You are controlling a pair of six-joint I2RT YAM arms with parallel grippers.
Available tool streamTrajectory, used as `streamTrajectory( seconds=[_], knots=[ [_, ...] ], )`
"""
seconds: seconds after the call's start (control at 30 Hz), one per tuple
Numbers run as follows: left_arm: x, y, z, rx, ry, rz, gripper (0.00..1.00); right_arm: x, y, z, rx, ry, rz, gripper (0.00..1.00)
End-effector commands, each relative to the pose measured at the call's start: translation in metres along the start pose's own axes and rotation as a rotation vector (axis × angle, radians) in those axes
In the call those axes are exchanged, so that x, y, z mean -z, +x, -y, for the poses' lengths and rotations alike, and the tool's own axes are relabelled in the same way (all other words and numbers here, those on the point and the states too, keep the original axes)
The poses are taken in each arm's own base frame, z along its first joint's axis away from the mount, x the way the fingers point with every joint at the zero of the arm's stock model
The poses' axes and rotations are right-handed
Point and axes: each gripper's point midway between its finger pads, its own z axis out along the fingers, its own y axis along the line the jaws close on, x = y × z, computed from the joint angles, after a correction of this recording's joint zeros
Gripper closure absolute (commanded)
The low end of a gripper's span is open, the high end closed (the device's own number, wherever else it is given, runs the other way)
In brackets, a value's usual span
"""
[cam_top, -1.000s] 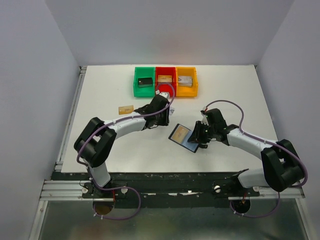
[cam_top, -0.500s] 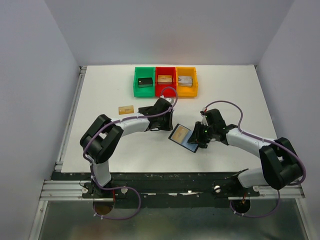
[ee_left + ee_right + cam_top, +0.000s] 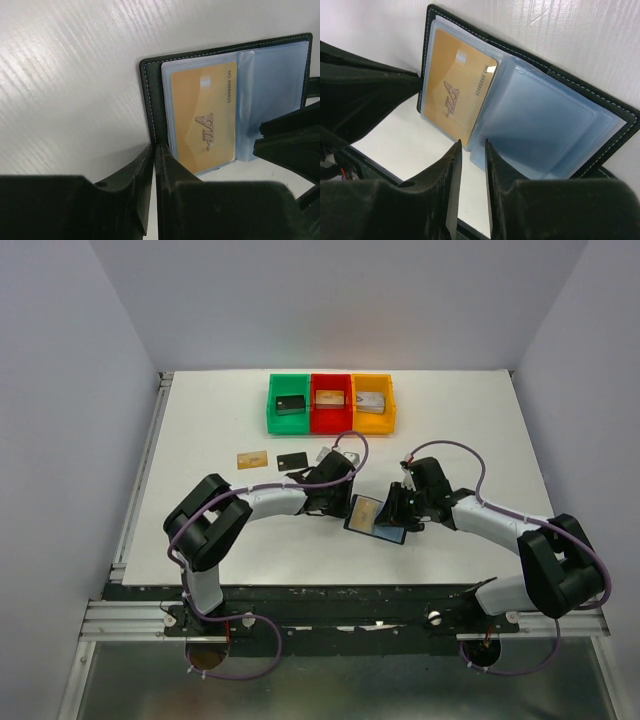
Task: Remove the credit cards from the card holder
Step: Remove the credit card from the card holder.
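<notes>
The card holder (image 3: 272, 75) lies open on the white bench (image 3: 200, 420), roughly midway across it and closer to the near edge than the far one. Its bluish clear pockets face up. One gold card marked VIP (image 3: 202, 115) sits in the pocket on the left arm's side. The pocket on the other side of the fold looks empty, though glare makes that hard to confirm.

The left end effector (image 3: 154, 147) is at the holder's outer black edge, by the corner next to the gold card. Its fingers are drawn almost together with only a sliver between them. I cannot tell whether they pinch the cover's edge.

The right end effector (image 3: 470, 145) comes in from the opposite side. Its fingers are a narrow gap apart and are over the holder's pocket near the fold.

Two cards lie loose on the bench, between the holder and the far edge and left of centre. A tan-gold card (image 3: 252, 458) is the further left, with a black card (image 3: 293, 460) near it, and the two do not touch.

Against the middle of the far edge stand a green bin (image 3: 272, 412), a red bin (image 3: 314, 412) and an orange bin (image 3: 390, 412), touching side by side. Each holds one blocky item.
</notes>
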Motion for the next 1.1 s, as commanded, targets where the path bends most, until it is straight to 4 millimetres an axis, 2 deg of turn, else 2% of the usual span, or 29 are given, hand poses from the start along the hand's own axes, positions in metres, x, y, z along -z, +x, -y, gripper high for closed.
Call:
streamTrajectory(
  seconds=[0.0,0.2,0.37,0.57,0.7,0.8,0.87,0.93,1.07],
  knots=[
    [0.002,0.035,-0.012,-0.034,-0.055,-0.076,0.78,0.001,-0.001,0.008,0.014,0.036,0.014,0.68],
    [0.014,0.05,-0.006,-0.064,-0.062,-0.071,0.79,0.009,-0.002,0.017,0.039,0.092,0.03,0.68],
    [0.03,0.049,-0.001,-0.069,-0.055,-0.029,0.8,0.02,-0.008,0.005,0.07,0.056,0.058,0.67],
    [0.061,0.014,0.008,-0.06,-0.051,0.123,0.76,0.034,-0.017,-0.032,0.132,-0.123,0.109,0.57],
    [0.073,-0.008,0.023,-0.067,-0.004,0.196,0.73,0.032,-0.013,-0.048,0.148,-0.209,0.077,0.56],
    [0.07,-0.015,0.037,-0.078,0.065,0.21,0.74,0.025,-0.005,-0.058,0.169,-0.251,0.046,0.55],
    [0.061,-0.016,0.038,-0.072,0.069,0.203,0.78,0.019,-0.002,-0.061,0.169,-0.265,0.029,0.55],
    [0.053,-0.01,0.042,-0.071,0.093,0.174,0.8,0.013,0.0,-0.06,0.157,-0.265,0.017,0.55],
    [0.034,-0.006,0.035,-0.066,0.065,0.143,0.86,0.002,0.008,-0.049,0.127,-0.231,-0.016,0.56]
  ],
)
